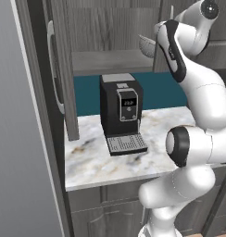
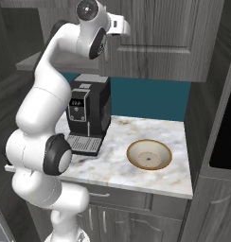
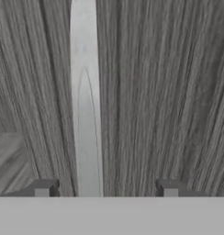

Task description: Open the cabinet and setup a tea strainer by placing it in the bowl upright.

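Note:
The dark wood-grain cabinet (image 1: 110, 28) has its left door (image 1: 64, 78) swung open, showing the inner shelf (image 1: 110, 61). Its right door (image 2: 160, 38) is shut. The grey mesh tea strainer (image 1: 146, 46) rests on the shelf, partly hidden behind my arm. My gripper (image 2: 121, 26) is raised against the right door. In the hand view the gripper (image 3: 107, 189) is open, and the silver bar handle (image 3: 86, 114) runs between its fingertips, nearer the left one (image 3: 42, 188), touching neither. The tan bowl (image 2: 149, 154) sits on the marble counter (image 2: 112, 165), right of the arm.
A black coffee machine (image 1: 122, 111) stands at the counter's back, left of the bowl. A tall grey panel (image 1: 17, 139) bounds the left side. Grey drawers and doors (image 2: 117, 208) run below the counter. A teal wall (image 2: 146, 99) backs it.

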